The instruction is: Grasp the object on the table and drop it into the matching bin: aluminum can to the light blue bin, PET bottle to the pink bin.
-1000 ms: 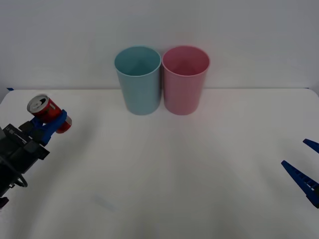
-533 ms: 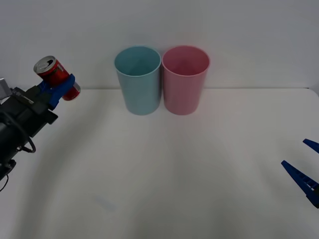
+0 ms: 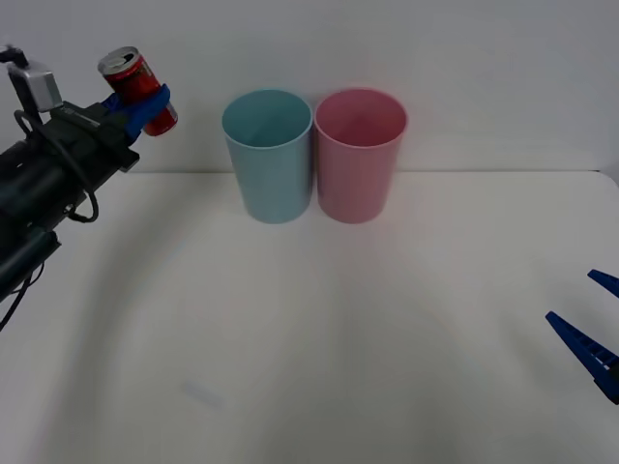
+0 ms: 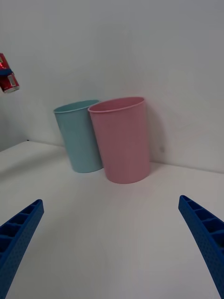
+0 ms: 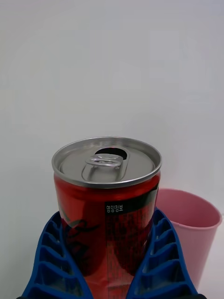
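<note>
Front view: left claw (image 3: 142, 104) clamped on the aluminum can (image 3: 138, 80), high up left of the light blue bin (image 3: 268, 155); pink bin (image 3: 359, 155) touching it. Right claw (image 3: 592, 324) wide open, well above the counter (image 3: 309, 329).

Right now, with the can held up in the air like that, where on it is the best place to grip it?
Around the middle of its red body, as the left gripper does now: its blue fingers press opposite sides of the aluminum can. The straight round wall suits a side-on pinch; the silver top and pull-tab stay free.
</note>
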